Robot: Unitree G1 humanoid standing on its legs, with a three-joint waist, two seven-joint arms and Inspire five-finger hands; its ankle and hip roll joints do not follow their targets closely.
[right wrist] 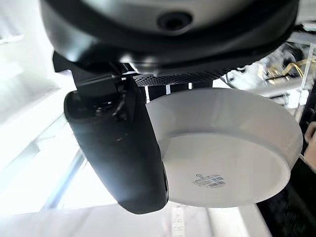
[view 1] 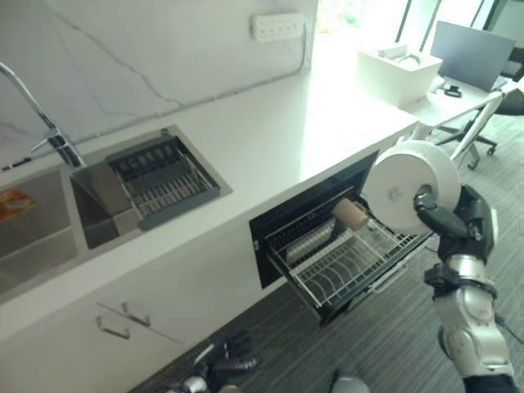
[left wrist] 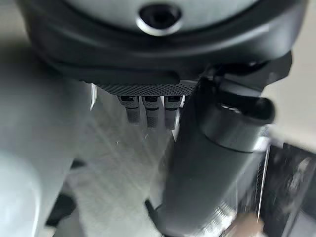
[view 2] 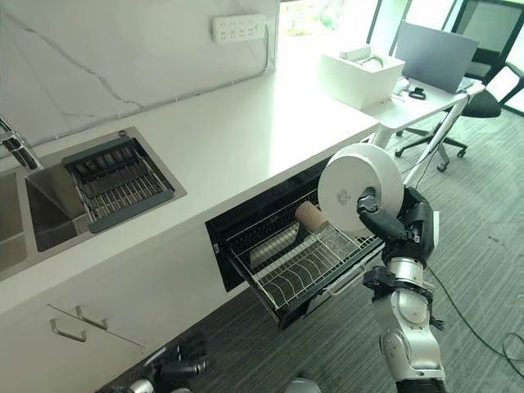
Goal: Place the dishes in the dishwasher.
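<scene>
1. Where the right hand (view 1: 463, 223) is raised beside the open dishwasher, it grips a white round plate (view 1: 409, 185), thumb across the underside and fingers behind the rim; the plate is held on edge, its underside turned towards the head camera.
2. Seen from the right wrist, the plate (right wrist: 222, 148) shows a plain white base with a raised foot ring and a small printed label near the middle.
3. Just below and beside the plate, the dishwasher's wire rack (view 1: 344, 262) stands pulled out of the dark opening under the table (view 1: 270, 139); the plate hangs above the rack's outer end and is not touching it.
4. A tan cup-like thing (view 1: 350, 214) lies in the rack close to the plate's lower edge; it may be a mug on its side, though its shape is hard to make out.
5. Further off, a sink (view 1: 49, 221) is set into the table, with a dark draining tray (view 1: 160, 176) laid over one basin and a tap (view 1: 37, 106) behind it.
6. A white power strip (view 1: 278, 26) sits on the marble wall, and a white box (view 1: 399, 72) stands at the table's far end.
7. The left hand (view 1: 225, 364) hangs low by the cabinet front, well apart from the rack, fingers loosely relaxed and holding nothing.
</scene>
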